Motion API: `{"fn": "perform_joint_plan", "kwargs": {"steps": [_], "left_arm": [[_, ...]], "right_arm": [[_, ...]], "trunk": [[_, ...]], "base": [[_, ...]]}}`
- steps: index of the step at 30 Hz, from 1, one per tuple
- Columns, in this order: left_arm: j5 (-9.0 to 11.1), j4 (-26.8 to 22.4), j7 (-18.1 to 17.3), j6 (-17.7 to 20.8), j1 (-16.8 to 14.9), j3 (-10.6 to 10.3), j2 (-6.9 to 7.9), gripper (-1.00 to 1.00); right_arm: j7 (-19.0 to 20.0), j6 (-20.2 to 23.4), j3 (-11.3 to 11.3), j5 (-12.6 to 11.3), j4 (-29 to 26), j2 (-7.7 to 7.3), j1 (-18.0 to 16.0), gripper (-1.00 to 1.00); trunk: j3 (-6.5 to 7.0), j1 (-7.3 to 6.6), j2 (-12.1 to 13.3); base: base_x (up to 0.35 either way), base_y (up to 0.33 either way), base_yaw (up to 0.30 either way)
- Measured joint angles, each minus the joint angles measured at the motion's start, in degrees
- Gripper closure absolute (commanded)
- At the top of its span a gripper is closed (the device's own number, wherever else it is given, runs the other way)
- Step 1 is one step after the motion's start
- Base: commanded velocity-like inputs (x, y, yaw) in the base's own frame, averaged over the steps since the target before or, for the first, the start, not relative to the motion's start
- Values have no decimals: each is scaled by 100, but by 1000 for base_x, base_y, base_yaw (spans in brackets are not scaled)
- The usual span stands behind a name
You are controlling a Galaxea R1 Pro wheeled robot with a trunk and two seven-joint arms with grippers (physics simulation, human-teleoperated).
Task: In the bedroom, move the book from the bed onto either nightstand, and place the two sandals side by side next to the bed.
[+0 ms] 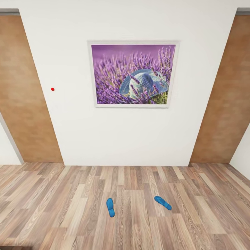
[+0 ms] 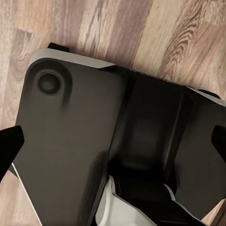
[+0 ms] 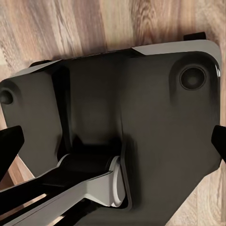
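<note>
Two blue sandals [image 1: 110, 207] [image 1: 163, 202] apart on the plank floor [image 1: 52, 208]

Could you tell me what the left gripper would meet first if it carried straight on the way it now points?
Probably the robot's own dark grey base panel, directly ahead of the open left gripper; the depth is unclear.

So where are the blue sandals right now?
In the head view, both sandals lie apart on the wood floor, below the lavender picture on the white wall.
</note>
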Motion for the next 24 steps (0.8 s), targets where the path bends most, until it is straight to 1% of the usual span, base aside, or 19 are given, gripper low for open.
{"fn": "perform_joint_plan", "kwargs": {"steps": [24], "left_arm": [[0, 0, 0, 0, 0, 6, 39, -100]], "right_arm": [[0, 8, 0, 1, 0, 15, 0, -100]], "trunk": [[0, 0, 0]], "base": [[157, -2, 0]]}}
